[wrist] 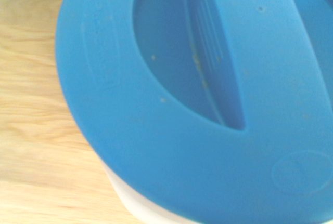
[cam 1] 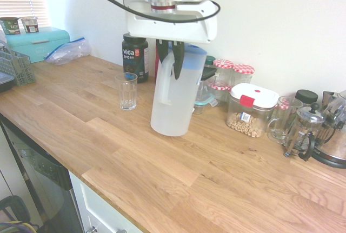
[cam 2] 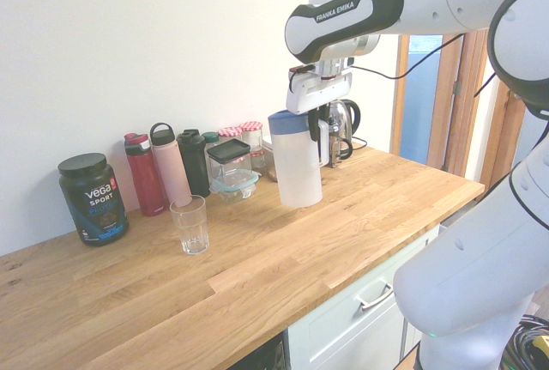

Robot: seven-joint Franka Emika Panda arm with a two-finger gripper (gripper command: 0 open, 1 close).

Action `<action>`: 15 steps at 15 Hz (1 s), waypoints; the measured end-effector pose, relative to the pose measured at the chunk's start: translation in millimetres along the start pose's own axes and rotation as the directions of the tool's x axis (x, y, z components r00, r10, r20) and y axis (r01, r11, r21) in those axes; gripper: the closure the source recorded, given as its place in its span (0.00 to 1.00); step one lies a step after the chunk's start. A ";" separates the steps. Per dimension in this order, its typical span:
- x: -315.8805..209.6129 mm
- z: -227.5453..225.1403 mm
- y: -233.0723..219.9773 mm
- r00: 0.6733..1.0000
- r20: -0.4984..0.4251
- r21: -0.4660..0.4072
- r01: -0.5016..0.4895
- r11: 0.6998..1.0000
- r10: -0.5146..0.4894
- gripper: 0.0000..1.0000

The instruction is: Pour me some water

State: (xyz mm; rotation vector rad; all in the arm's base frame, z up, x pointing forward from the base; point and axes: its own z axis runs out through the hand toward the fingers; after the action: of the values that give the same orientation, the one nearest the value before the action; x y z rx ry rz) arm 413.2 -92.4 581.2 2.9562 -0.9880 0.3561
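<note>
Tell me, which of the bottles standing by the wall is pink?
The pink bottle, with a black loop cap, standing between the red bottle and the black bottle.
</note>
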 end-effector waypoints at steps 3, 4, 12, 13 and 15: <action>-26.0 -8.4 -39.0 0.990 -0.045 -0.067 0.127 0.990 -0.130 1.00; -35.5 -8.2 -50.9 0.984 -0.055 -0.093 0.166 0.982 -0.172 1.00; -106.5 4.2 -139.0 0.923 -0.074 -0.195 0.357 0.914 -0.376 1.00; -114.6 9.7 -148.5 0.914 -0.069 -0.217 0.377 0.900 -0.400 1.00; -128.3 20.6 -162.8 0.895 -0.053 -0.268 0.416 0.869 -0.444 1.00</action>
State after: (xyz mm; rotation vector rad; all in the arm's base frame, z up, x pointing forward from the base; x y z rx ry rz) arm 414.8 112.6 544.5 2.7742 -0.3089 0.3493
